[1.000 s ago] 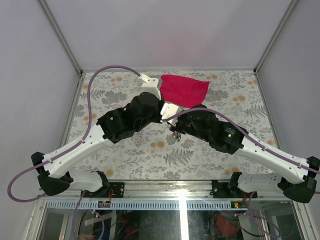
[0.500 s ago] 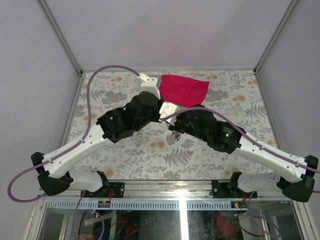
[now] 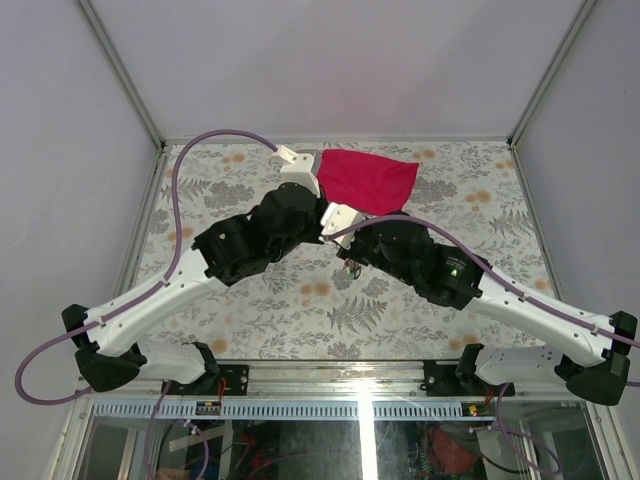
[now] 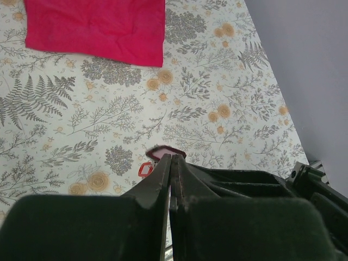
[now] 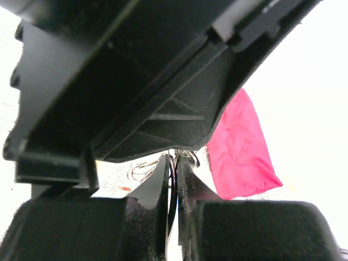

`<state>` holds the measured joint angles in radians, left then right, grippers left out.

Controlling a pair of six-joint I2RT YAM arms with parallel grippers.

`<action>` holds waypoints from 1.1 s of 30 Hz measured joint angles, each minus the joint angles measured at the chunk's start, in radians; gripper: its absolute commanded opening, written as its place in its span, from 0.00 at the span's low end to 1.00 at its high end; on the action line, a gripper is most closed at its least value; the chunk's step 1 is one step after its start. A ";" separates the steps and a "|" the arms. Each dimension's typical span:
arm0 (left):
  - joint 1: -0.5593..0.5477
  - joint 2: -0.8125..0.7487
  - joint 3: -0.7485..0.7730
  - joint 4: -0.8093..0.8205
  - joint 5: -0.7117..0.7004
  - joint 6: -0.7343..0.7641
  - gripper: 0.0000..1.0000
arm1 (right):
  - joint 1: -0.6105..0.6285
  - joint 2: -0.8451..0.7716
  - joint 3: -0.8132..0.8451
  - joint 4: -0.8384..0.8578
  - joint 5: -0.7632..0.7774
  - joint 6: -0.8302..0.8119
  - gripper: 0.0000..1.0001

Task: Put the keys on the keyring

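Note:
Both grippers meet above the middle of the table. My left gripper (image 3: 322, 228) is shut; in its wrist view (image 4: 172, 156) a red key tag (image 4: 163, 151) sticks out just past the tips, seemingly pinched there. A smaller red tag (image 4: 144, 169) shows just left of the fingers. My right gripper (image 3: 345, 250) is shut (image 5: 173, 160) on a thin dark strip, with loops of silver wire, the keyring (image 5: 184, 155), at its tips right under the left gripper's body. Some of the other keys show just below my right gripper in the top view.
A red cloth (image 3: 368, 178) lies flat at the far middle of the floral table (image 3: 220, 180); it also shows in the left wrist view (image 4: 95, 24) and the right wrist view (image 5: 239, 157). Grey walls stand on three sides.
Both wrists have crept very slightly toward the far side. Both grippers stay shut and pressed close together.

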<state>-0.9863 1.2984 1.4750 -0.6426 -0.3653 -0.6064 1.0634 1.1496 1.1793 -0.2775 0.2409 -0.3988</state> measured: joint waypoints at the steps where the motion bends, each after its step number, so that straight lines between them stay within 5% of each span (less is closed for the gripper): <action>1: 0.000 0.000 0.000 0.001 -0.001 0.000 0.00 | 0.000 -0.001 0.000 0.000 0.004 0.000 0.00; 33: -0.009 0.007 0.000 -0.071 -0.069 -0.005 0.00 | -0.001 -0.170 -0.095 -0.001 -0.052 0.005 0.00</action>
<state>-0.9951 1.3052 1.4750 -0.7132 -0.4343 -0.6117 1.0622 0.9794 1.0840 -0.2787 0.1890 -0.3935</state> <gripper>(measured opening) 0.007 0.038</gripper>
